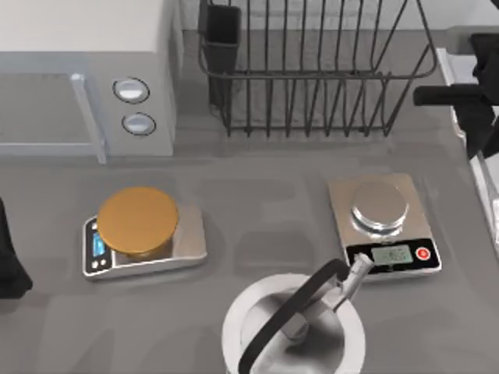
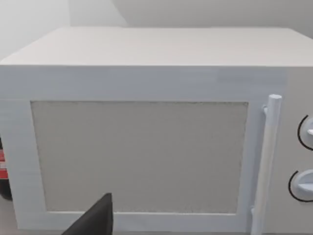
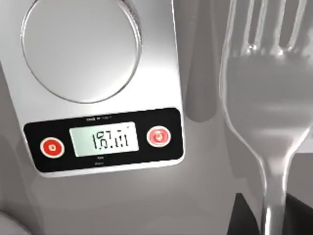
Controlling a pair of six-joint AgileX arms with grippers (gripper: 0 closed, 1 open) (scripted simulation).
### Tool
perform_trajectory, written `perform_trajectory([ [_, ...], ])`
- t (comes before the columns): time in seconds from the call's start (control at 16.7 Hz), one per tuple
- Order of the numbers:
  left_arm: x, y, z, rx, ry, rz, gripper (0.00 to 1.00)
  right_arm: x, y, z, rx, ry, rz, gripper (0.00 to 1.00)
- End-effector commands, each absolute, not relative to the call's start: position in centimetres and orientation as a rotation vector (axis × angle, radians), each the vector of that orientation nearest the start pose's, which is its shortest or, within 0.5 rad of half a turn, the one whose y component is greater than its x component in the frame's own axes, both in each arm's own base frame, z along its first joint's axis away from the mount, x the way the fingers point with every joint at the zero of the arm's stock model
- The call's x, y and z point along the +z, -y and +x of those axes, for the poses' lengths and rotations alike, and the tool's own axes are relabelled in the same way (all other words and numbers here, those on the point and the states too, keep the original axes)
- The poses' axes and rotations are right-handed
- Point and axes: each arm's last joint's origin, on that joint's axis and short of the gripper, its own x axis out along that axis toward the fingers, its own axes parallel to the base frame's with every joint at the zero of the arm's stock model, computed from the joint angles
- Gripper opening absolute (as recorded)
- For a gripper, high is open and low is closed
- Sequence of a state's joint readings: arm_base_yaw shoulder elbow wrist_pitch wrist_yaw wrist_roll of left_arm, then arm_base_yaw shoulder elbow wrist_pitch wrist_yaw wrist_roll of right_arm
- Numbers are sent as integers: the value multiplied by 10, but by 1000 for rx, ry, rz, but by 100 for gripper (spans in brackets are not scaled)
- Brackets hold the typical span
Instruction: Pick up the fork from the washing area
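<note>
the fork (image 3: 266,93) is clamped in the right gripper (image 3: 268,215) and hangs above the bench, beside the steel kitchen scale (image 3: 102,88). the pick looks done; next it needs only a steady hold. the left gripper (image 2: 93,220) is parked before the microwave (image 2: 146,147); i cannot tell its state.

Count: 2 kitchen scales, steel-topped (image 1: 386,226) and orange-topped (image 1: 144,234); 1 microwave (image 1: 86,78); 1 wire dish rack (image 1: 312,70); 1 pot (image 1: 292,327); 1 fork (image 3: 266,98).
</note>
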State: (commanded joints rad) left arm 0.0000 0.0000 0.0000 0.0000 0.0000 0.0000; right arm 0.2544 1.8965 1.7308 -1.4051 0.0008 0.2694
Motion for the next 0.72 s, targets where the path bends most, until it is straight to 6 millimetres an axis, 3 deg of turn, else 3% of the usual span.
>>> perform_trajectory([
  [0.36, 160, 1, 106, 0, 0, 0, 100, 258, -95, 353, -16, -1568, 16, 0],
  [0.72, 160, 1, 106, 0, 0, 0, 100, 202, -96, 356, -23, -1578, 14, 0],
])
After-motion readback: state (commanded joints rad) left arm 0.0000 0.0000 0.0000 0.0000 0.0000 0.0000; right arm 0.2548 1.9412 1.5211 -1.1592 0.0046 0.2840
